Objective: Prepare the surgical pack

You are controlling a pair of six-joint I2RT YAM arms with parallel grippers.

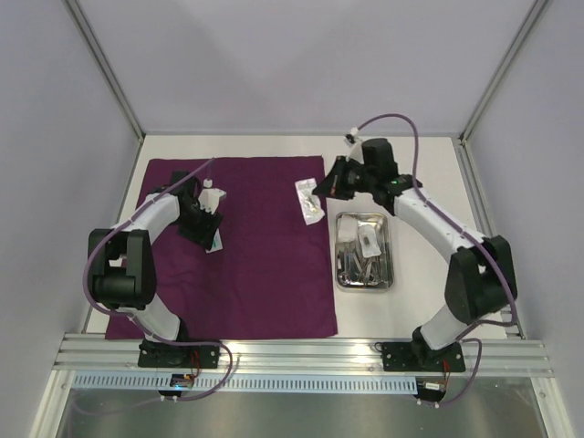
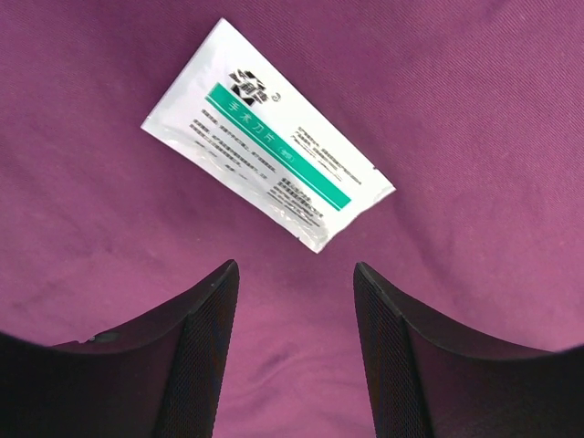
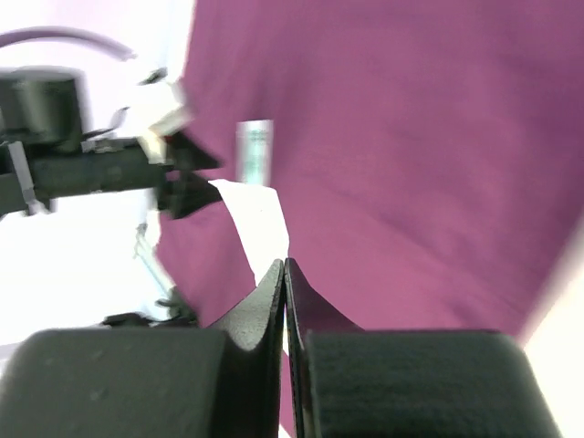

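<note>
1. Now your left end effector (image 2: 294, 269) hangs open over the printed packet (image 2: 269, 173) on the purple cloth (image 2: 474, 109).
2. Your right end effector (image 3: 285, 263) is closed at a white packet (image 3: 258, 217); that thin pinch could slip.

The left arm (image 1: 137, 246) and right arm (image 1: 438, 224) share one build: smooth white link shells set between bulky, rounded black joint housings. A lilac cable (image 1: 88, 269) loops loosely off the left arm, and a second lilac cable (image 1: 394, 116) arcs off the right. Each arm rises from a black base (image 1: 182, 354) at the near edge. The jaws are matte black and finely textured, with curved faces tapering to the tips.
</note>
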